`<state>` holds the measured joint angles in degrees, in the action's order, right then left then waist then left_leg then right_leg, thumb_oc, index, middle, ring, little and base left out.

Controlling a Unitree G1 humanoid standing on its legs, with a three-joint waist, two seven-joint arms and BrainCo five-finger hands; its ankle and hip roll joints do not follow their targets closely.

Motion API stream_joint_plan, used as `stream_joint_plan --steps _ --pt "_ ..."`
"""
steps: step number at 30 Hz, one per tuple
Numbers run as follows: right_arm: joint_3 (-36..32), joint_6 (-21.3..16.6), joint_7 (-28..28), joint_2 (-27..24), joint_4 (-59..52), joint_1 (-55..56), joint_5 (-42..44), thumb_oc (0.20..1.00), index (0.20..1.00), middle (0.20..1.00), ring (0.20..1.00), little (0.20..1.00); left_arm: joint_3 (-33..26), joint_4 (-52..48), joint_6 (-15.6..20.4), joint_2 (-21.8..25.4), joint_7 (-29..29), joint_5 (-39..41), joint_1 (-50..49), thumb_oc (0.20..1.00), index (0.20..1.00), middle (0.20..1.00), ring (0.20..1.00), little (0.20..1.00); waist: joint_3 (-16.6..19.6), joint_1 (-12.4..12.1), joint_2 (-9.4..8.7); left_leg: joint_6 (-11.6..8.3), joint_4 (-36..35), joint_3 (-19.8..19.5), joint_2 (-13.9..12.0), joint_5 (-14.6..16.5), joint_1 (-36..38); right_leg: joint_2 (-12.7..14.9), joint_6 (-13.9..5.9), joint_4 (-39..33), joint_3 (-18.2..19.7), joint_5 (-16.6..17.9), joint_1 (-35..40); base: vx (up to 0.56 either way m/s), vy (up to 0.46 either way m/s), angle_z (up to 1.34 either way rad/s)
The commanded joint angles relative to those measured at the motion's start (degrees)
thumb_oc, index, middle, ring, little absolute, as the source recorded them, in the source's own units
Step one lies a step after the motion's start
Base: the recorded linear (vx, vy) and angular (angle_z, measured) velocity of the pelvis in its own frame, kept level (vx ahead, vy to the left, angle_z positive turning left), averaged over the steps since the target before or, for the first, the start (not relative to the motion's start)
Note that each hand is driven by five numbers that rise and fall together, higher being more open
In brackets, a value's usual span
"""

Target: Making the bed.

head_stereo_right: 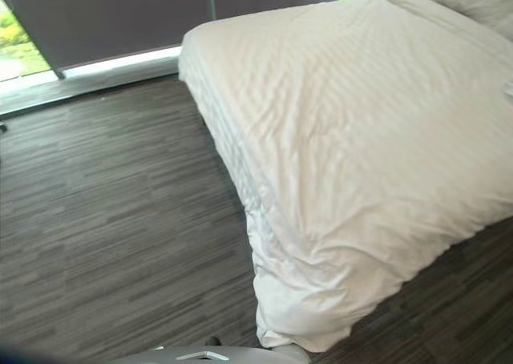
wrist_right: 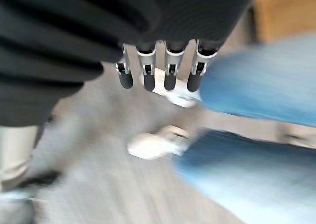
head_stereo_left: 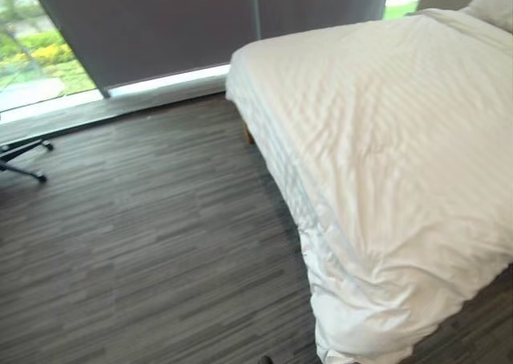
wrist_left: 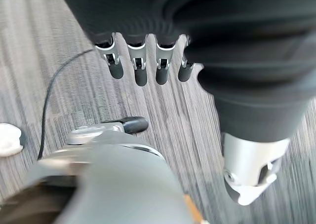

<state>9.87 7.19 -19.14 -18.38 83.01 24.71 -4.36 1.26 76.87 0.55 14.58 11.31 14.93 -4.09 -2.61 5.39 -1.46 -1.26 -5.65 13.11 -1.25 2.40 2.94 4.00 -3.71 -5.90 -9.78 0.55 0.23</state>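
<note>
White striped duvet (head_stereo_left: 385,139) draped over the bed, bunched at the near corner, probably needs tugging flat there. Left hand (wrist_left: 143,61) and right hand (wrist_right: 158,66) dangling straight-fingered, empty. Worth minding the blue-jeaned legs (wrist_right: 256,135) nearby.

Head eyes looking down, sharing bed (head_stereo_left: 385,139) corner, wrist views facing floor (wrist_left: 59,61)

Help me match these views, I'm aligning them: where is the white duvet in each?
Left eye view: duvet fills the right half.
Right eye view: duvet, centre to right.
Left wrist view: left hand over floor instead.
Right wrist view: right hand above a person's jeans.
Shared landmark: the duvet's bunched near corner, low in both eye views.
</note>
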Motion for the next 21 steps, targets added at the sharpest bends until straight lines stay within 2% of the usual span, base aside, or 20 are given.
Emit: stream_joint_plan --steps 1,2,4,5,6,7,8,9,10,11,12,14,15,16,17,18,20,21 --pt "0.5 2.1 -4.6 0.7 2.9 -7.1 -4.3 1.0 1.0 1.0 1.0 1.0 -2.0 1.3 -0.9 -0.2 2.1 -1.8 0.9 1.0 1.0 1.0 1.0 1.0 -3.1 -0.3 -1.15 -2.26 0.7 0.5 -2.0 -3.1 -1.2 5.0 -5.5 1.4 0.6 3.3 -0.4 0.0 -0.006 -0.33" --pt "0.3 2.1 -4.7 0.3 2.7 -7.0 -5.0 1.0 1.0 1.0 1.0 1.0 -2.0 1.5 -0.9 -0.2 2.2 -2.2 0.9 1.0 1.0 1.0 1.0 1.0 -3.1 0.0 -1.2 -2.3 0.7 0.7 -2.1 -3.1 -1.1 5.0 -5.52 1.4 0.7 3.3 -0.4 -0.02 -0.015 -0.24" --pt "-3.9 2.0 0.4 -3.4 5.4 -8.9 -4.7 1.0 1.0 1.0 1.0 1.0 -1.9 2.3 -1.4 -0.1 1.8 -3.1 1.3 1.0 1.0 1.0 1.0 1.0 -3.0 0.4 -1.25 -2.38 0.7 1.4 -2.4 -3.0 -0.8 4.8 -5.53 1.4 1.3 3.4 -0.6 -0.03 -0.021 -0.22" --pt "-11.9 0.4 9.6 -10.8 8.4 -12.5 -0.1 1.0 1.0 1.0 1.0 1.0 -1.8 2.7 -1.9 0.2 1.0 -3.2 1.8 1.0 1.0 1.0 1.0 1.0 -3.2 0.6 -1.12 -2.41 0.7 1.9 -2.5 -3.0 -0.7 4.6 -5.61 1.2 1.8 3.5 -0.8 -0.05 -0.012 -0.39" --pt "-16.0 -3.5 19.5 -14.9 2.2 -15.6 3.7 1.0 1.0 1.0 1.0 1.0 -1.4 2.4 -1.4 -0.3 -1.5 -2.5 1.6 1.0 1.0 1.0 1.0 1.0 -3.7 0.7 -0.95 -2.47 0.7 2.2 -2.6 -3.1 -0.9 4.5 -5.74 1.1 2.4 3.9 -1.2 -0.04 -0.008 -0.37" --pt "-16.1 -3.5 19.5 -14.9 2.1 -15.5 3.7 1.0 1.0 1.0 1.0 1.0 -1.4 2.4 -1.4 -0.3 -1.5 -2.5 1.6 1.0 1.0 1.0 1.0 1.0 -3.7 0.7 -0.95 -2.47 0.7 2.3 -2.6 -3.1 -0.9 4.5 -5.74 1.1 2.4 3.9 -1.2 -0.04 0.001 -0.09" --pt "-18.4 -5.2 22.4 -16.1 -6.1 -16.3 7.2 1.0 1.0 1.0 1.0 1.0 -1.6 1.4 -0.7 -1.0 -3.2 -2.4 1.4 1.0 1.0 1.0 1.0 1.0 -4.3 1.1 -0.86 -2.42 0.7 2.4 -2.6 -2.9 -0.8 4.5 -5.79 1.1 2.8 3.8 -1.4 -0.03 0.008 -0.07" --pt "-22.3 -5.7 25.7 -17.2 -20.5 -14.1 9.4 1.0 1.0 1.0 1.0 1.0 -2.4 -0.1 0.0 -1.6 -4.5 -1.1 0.8 1.0 1.0 1.0 1.0 1.0 -4.5 1.5 -0.72 -2.4 0.7 2.7 -2.6 -3.0 -1.0 4.5 -5.79 1.1 3.2 4.0 -1.9 -0.05 0.034 -0.04" --pt "-29.8 -7.3 31.3 -16.9 -46.1 -11.2 14.1 1.0 1.0 1.0 1.0 1.0 -3.6 -1.8 0.7 -3.0 -6.1 -0.3 -0.3 1.0 1.0 1.0 1.0 1.0 -5.1 2.6 -0.42 -2.36 0.7 3.1 -2.6 -2.9 -1.0 4.5 -5.9 1.0 3.8 4.2 -2.3 -0.05 0.048 -0.09" --pt "-32.6 -8.6 32.4 -13.6 -56.0 -9.8 12.5 1.0 1.0 1.0 1.0 1.0 -4.3 -3.1 1.4 -4.0 -6.5 -0.4 -0.2 1.0 1.0 1.0 1.0 1.0 -5.4 2.8 -0.04 -2.26 0.7 3.2 -2.5 -2.9 -1.3 4.5 -5.96 1.0 4.2 4.4 -2.6 -0.04 0.053 0.0" --pt "-34.3 -15.2 35.9 -10.7 -64.9 -13.0 17.1 1.0 1.0 1.0 1.0 1.0 -4.0 -2.2 1.6 -4.8 -7.2 -1.6 0.7 1.0 1.0 1.0 1.0 1.0 -6.2 2.9 0.57 -2.1 0.7 3.3 -2.4 -2.6 -1.2 4.5 -6.06 1.0 4.3 4.3 -2.8 -0.05 0.024 -0.07" --pt "-31.2 -19.0 32.8 -8.6 -73.9 -15.9 22.5 1.0 1.0 1.0 1.0 1.0 -3.5 -1.7 1.9 -4.8 -8.0 -2.1 1.8 1.0 1.0 1.0 1.0 1.0 -7.2 2.7 0.58 -2.18 0.7 3.5 -2.4 -3.3 -1.7 4.5 -5.89 0.9 4.3 4.8 -3.3 -0.07 -0.007 -0.11" --pt "-29.5 -20.3 29.7 -8.0 -77.3 -16.8 26.2 0.843 0.843 0.843 0.843 0.843 -3.1 -2.4 2.1 -4.9 -7.9 -1.9 1.6 1.0 1.0 1.0 1.0 1.0 -7.4 2.3 0.64 -2.2 0.7 3.4 -2.4 -3.4 -2.0 4.6 -5.84 0.9 4.3 4.9 -3.4 -0.05 -0.023 -0.07" --pt "-27.9 -21.0 26.6 -7.8 -81.7 -17.1 28.9 0.489 0.489 0.489 0.489 0.489 -2.8 -2.8 2.1 -4.9 -7.4 -2.1 1.3 1.0 1.0 1.0 1.0 1.0 -7.6 2.0 0.72 -2.23 0.7 3.5 -2.4 -3.6 -2.2 4.6 -5.77 0.9 4.2 4.9 -3.5 -0.06 -0.025 0.01" --pt "-23.9 -21.0 18.4 -9.9 -87.8 -16.7 32.0 0.2 0.2 0.2 0.2 0.2 -2.4 -2.8 2.8 -4.5 -6.0 -3.0 0.5 1.0 1.0 1.0 1.0 1.0 -7.9 1.4 0.91 -2.43 0.7 3.1 -2.4 -4.1 -2.4 4.6 -5.7 0.9 3.7 5.0 -3.5 -0.04 -0.014 0.13" --pt "-23.9 -21.0 18.4 -9.9 -87.8 -16.7 32.0 0.2 0.2 0.2 0.2 0.2 -2.4 -2.8 2.8 -4.5 -6.0 -3.0 0.5 1.0 1.0 1.0 1.0 1.0 -7.9 1.5 0.92 -2.43 0.7 3.1 -2.4 -4.1 -2.5 4.6 -5.7 0.9 3.7 5.0 -3.5 -0.02 -0.01 0.16" --pt "-20.0 -19.7 12.4 -12.6 -92.9 -15.9 33.7 0.2 0.2 0.2 0.2 0.2 -2.2 -2.6 3.1 -4.1 -4.8 -3.9 -0.3 1.0 1.0 1.0 1.0 1.0 -7.9 0.7 1.09 -2.52 0.7 2.7 -2.4 -4.3 -2.7 4.7 -5.62 0.9 3.1 5.0 -3.3 -0.01 -0.016 0.2" --pt "-17.0 -18.5 7.5 -14.1 -94.6 -15.6 36.5 0.2 0.2 0.2 0.2 0.2 -2.0 -2.6 3.4 -4.1 -4.3 -4.1 -0.6 1.0 1.0 1.0 1.0 1.0 -7.8 0.5 1.22 -2.57 0.7 2.4 -2.4 -4.5 -2.8 4.8 -5.6 0.9 2.7 5.0 -3.2 -0.02 -0.023 0.16"
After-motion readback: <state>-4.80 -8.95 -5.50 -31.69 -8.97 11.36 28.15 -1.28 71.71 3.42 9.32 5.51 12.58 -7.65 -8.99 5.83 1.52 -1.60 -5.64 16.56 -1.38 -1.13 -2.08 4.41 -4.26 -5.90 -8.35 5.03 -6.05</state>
